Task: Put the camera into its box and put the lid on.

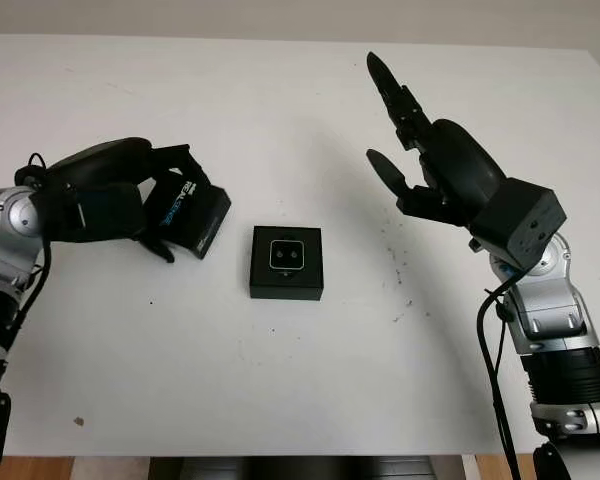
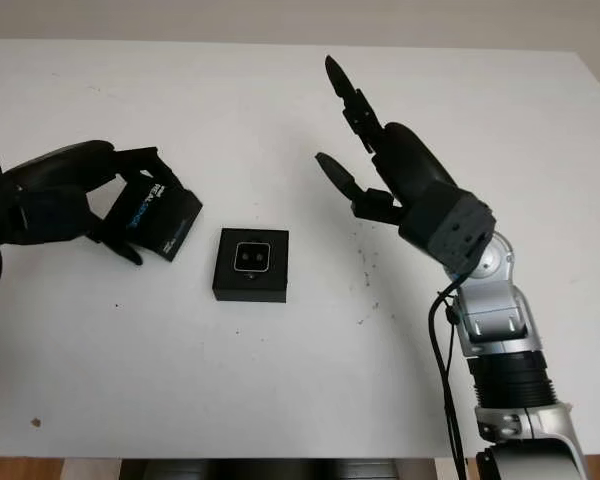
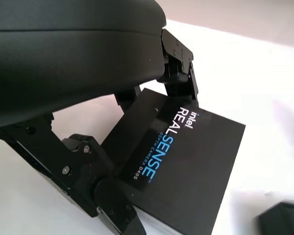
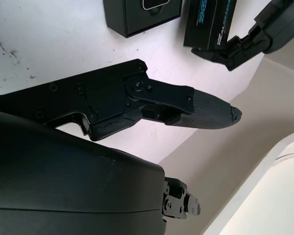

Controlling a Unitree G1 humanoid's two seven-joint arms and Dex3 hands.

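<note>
At centre frame the square black cardboard box (image 1: 286,262) sits on the white table (image 1: 280,110) with the small black camera (image 1: 287,257) already inside. To its left, tilted, is the flat black lid (image 1: 187,212) printed "intel REALSENSE", gripped by the left hand (image 1: 110,195). The lid's way to the box runs rightward; the right hand (image 1: 420,140), open, hangs upper right, farther off.

The black lid (image 3: 186,161) carries the print "intel REALSENSE", with "intel REAL" in white and "SENSE" in blue. Beside it runs a smaller blue and white line, "DEPTH CAMERA D405". The left hand (image 1: 130,200) holds this lid.
</note>
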